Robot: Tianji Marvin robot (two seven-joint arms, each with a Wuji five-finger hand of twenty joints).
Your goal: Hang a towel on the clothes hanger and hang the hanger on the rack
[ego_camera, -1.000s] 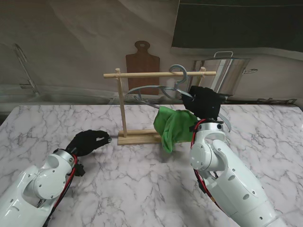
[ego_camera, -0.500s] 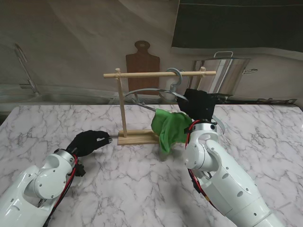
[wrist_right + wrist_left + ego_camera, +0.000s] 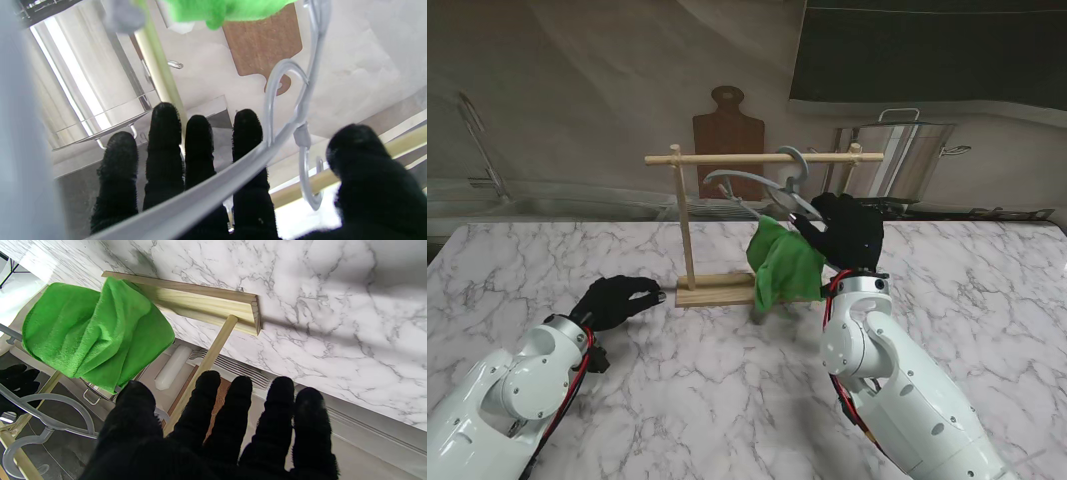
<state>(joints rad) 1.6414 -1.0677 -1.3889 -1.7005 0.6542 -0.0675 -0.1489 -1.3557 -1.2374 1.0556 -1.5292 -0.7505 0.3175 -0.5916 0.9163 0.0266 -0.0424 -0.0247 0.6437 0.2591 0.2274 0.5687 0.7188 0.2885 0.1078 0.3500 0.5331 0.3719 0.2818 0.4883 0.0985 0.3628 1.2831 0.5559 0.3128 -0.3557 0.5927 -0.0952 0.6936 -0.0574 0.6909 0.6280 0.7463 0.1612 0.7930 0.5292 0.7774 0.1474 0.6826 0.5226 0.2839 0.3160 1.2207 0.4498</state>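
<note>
A wooden rack (image 3: 682,225) stands on the marble table (image 3: 727,390), its top bar (image 3: 757,158) running between two posts. The grey hanger (image 3: 742,182) is steeply tilted, and its hook (image 3: 799,160) sits at the bar. A green towel (image 3: 782,262) drapes from the hanger's lower arm in front of the rack base (image 3: 206,303). My right hand (image 3: 849,232) is just right of the towel with fingers spread, and the hanger arm (image 3: 206,196) lies across them. The hook (image 3: 308,186) curls beside the bar (image 3: 337,178). My left hand (image 3: 617,300) hovers open above the table left of the base, holding nothing.
A brown cutting board (image 3: 727,130) leans on the wall behind the rack. A steel pot (image 3: 912,150) stands behind the rack's right post. A sink faucet (image 3: 477,135) is at the far left. The table's far edge runs just behind the rack.
My right hand dipped slightly and its fingers spread apart. The hanger tipped steeper, its hook stayed at the bar, and the towel swung left. The left hand stayed put.
</note>
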